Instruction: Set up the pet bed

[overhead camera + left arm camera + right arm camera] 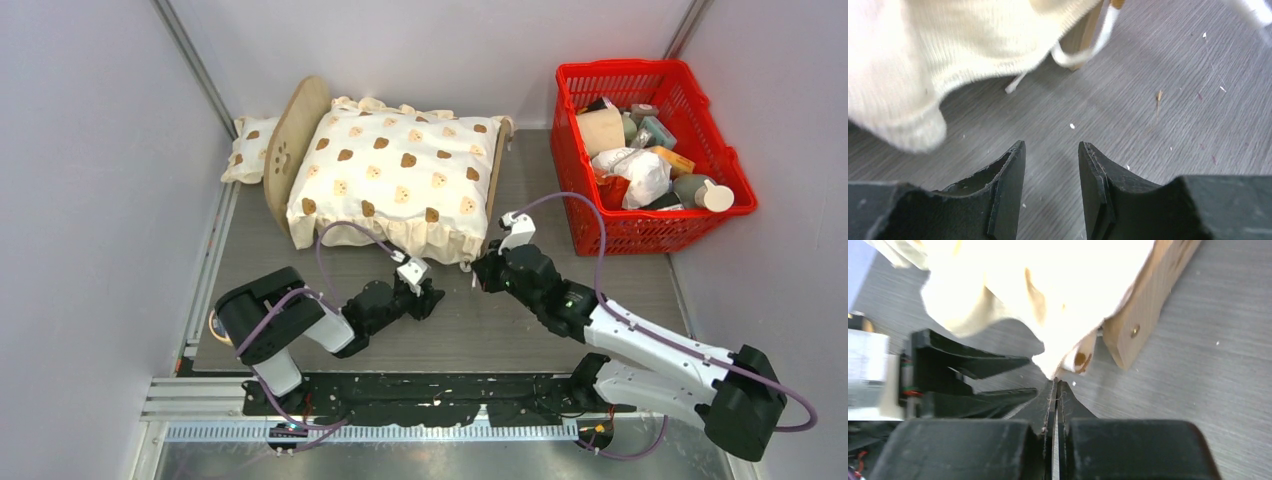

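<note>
Partly done: bear-print cushion (395,170) on pet bed (285,150); small pillow (248,148) lying outside, unplaced; left gripper (1050,147) jaws apart, empty; right gripper (1055,382) jaws pressed together at cushion corner.

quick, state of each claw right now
Left claw: open, holding nothing.
Right claw: closed, tips at the edge of the cream bear-print ruffled cushion; whether it pinches fabric cannot be told.
</note>
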Controlling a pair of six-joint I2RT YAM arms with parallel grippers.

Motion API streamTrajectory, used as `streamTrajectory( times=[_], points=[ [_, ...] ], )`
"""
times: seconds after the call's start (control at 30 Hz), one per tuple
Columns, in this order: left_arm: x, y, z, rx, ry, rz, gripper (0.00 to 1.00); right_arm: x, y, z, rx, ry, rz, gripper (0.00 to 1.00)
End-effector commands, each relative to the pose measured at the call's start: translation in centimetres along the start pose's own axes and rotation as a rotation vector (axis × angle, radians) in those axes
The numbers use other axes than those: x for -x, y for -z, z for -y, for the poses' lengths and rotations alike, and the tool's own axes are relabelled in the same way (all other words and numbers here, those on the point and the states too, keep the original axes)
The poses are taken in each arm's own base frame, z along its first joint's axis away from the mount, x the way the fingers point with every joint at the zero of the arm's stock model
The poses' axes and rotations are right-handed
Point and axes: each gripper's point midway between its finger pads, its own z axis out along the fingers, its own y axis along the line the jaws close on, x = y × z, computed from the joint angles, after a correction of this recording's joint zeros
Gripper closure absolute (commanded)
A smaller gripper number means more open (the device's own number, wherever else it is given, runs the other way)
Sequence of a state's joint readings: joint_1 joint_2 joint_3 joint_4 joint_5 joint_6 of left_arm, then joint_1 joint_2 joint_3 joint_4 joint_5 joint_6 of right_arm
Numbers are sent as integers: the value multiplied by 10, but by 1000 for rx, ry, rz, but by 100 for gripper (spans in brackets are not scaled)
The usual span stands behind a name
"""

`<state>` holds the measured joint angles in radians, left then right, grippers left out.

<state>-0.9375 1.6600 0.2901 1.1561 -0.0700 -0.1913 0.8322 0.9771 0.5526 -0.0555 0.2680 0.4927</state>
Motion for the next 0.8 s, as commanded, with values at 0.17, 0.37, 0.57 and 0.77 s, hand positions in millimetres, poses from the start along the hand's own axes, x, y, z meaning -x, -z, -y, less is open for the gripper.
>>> streamTrajectory(
  times=[0.17, 0.37, 0.57, 0.77],
  points=[
    [46, -45, -4, 15, -65, 147, 54, 69, 35, -28, 85, -16, 146, 95],
    [38, -60, -7, 27, -43, 137, 54, 79, 41, -32, 102, -6, 177, 95],
    [33, -68, -15, 7, -56, 139, 53, 82, 41, -38, 130, 0, 185, 95],
    [23, -69, -25, -65, -31, 114, 50, 84, 45, -43, 169, -8, 204, 95]
  ],
)
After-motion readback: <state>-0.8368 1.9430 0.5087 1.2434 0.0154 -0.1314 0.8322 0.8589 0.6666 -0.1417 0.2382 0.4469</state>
